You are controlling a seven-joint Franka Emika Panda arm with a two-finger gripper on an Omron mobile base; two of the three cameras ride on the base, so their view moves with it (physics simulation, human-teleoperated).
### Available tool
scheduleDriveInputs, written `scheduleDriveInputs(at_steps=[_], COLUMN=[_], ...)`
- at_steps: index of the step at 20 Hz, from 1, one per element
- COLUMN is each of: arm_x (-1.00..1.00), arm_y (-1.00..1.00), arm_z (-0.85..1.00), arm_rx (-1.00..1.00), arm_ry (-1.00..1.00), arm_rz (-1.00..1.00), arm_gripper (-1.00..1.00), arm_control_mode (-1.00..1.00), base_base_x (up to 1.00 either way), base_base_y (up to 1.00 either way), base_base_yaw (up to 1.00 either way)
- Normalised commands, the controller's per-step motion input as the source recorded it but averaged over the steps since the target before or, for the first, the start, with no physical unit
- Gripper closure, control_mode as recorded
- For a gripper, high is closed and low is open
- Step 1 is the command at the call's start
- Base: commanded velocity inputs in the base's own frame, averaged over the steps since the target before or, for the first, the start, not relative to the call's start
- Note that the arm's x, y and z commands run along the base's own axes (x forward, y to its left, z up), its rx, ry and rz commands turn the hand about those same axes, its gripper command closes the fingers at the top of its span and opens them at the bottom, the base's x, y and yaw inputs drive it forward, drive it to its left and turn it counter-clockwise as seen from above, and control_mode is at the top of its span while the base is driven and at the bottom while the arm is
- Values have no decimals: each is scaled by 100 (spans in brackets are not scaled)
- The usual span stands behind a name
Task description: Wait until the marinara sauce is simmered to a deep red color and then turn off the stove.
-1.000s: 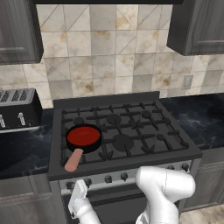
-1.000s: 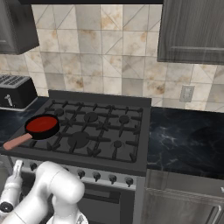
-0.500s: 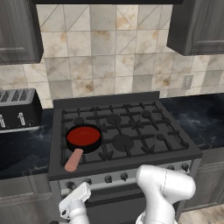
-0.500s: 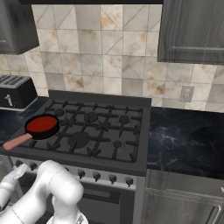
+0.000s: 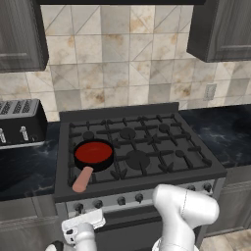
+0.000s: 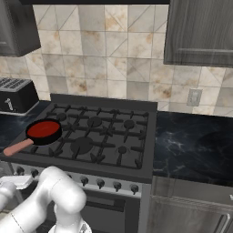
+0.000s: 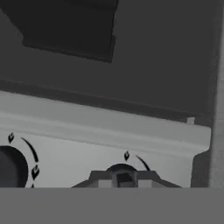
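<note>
Even soft light, faint shadows, coarse blurry hand view

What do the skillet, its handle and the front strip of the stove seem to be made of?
Skillet: probably dark metal, matte black, with no shine on its wall.
Handle: a tan-pink, smooth, dull surface; perhaps wood or plastic, the look leaves it open.
Front strip of the stove: likely brushed steel, a pale silver band with a soft sheen, carrying small dark knobs that look like plastic.

We face a beige marbled tile backsplash (image 5: 122, 63) at twelve o'clock, dark grey upper cabinets (image 5: 220, 27) at ten and two, black marbled countertops (image 6: 195, 145) at three and nine, a wall outlet (image 6: 194, 97) at two.
</note>
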Motion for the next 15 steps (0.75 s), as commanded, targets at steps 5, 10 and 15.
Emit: scheduleDriveInputs(at_steps=[5,10,15], arm_x=[0,0,0], arm_y=[-5,-9,-27], arm_z=[-43,-27,-14], arm_rx=[63,59,66], arm_ry=[0,1,16], arm_rz=[-32,-33,-33], arm_gripper=[100,100,100], arm_control_mode=[-100,-100,-100], base_base_x=[0,0,0], base_base_y=[0,0,0], base_base_yaw=[0,0,0])
